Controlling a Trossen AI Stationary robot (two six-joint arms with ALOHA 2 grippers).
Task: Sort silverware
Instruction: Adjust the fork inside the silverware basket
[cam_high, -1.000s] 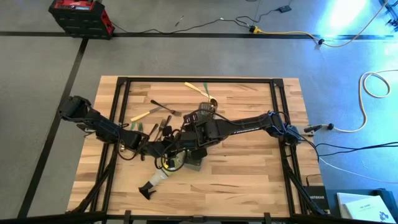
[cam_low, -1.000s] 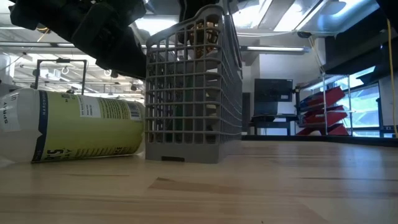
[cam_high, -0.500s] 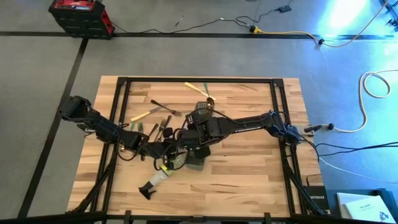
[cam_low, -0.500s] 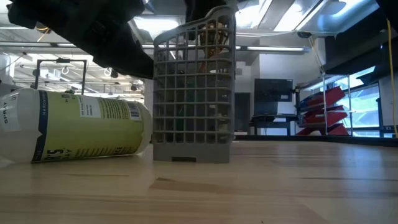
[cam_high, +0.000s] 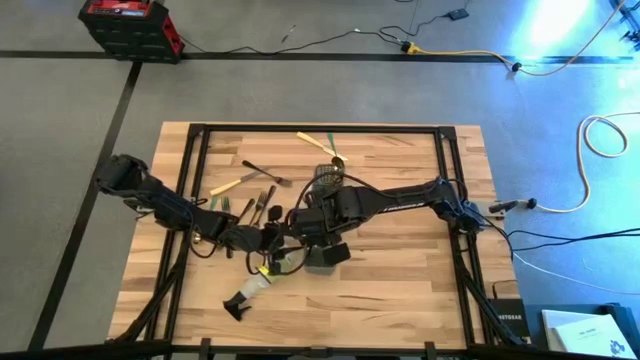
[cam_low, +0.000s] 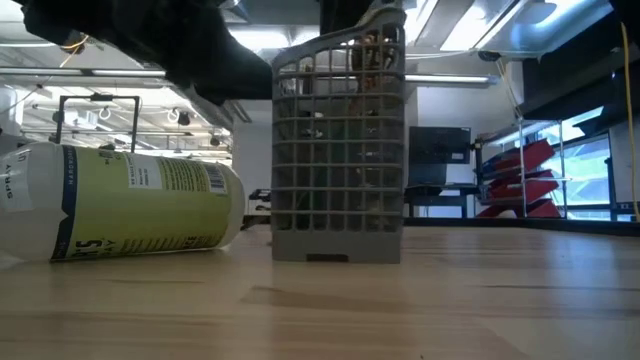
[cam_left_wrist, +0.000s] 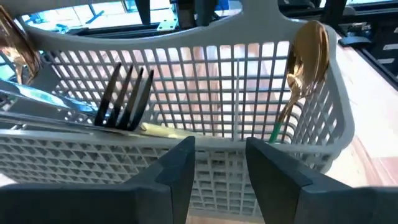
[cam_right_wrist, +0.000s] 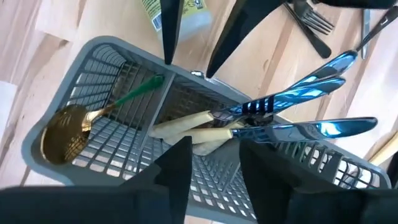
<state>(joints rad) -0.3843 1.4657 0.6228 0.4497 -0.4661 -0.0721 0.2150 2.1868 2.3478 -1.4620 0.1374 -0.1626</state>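
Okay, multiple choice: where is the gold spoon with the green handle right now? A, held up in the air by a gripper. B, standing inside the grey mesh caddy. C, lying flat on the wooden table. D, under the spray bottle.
B: the gold spoon with the green handle leans inside the grey mesh caddy, bowl up against its wall; the right wrist view shows it in the caddy too.
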